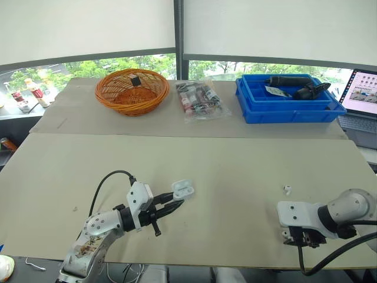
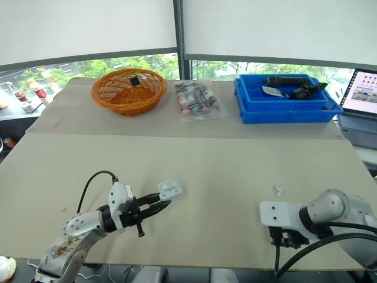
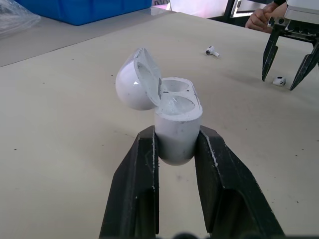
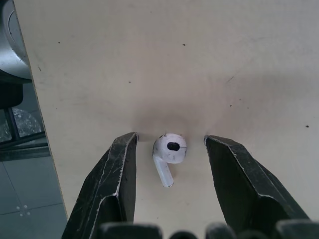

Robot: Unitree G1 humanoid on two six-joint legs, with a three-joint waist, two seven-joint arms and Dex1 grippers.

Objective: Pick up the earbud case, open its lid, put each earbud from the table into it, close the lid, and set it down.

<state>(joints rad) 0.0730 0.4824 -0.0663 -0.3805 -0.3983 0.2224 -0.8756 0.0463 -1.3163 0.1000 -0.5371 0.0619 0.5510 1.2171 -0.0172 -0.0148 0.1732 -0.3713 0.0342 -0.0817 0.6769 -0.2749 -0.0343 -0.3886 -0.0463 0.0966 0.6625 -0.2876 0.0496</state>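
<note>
Glossy white rounded plastic earbud case [image 3: 177, 124] is pinched at its lower body btwn the black fingers of the L gripper [image 1: 175, 204], over the front-left of the beige table [image 1: 235, 159]. Its domed lid [image 3: 133, 79] is flipped open, hinged back at one side, greyish inside. The 2 wells in the body look empty. Shell has small dark specks & scuffs.

R gripper [image 4: 170, 137] is at the table's front-right, pointing down w/ fingers spread either side of a small white earbud [image 4: 168, 152] lying on the surface, not touching it. That bud has a black mesh spot on its head & a short stem. 2nd white earbud [image 1: 287, 190] lies on the table nearby, a bit farther from the robot than R gripper.
</note>
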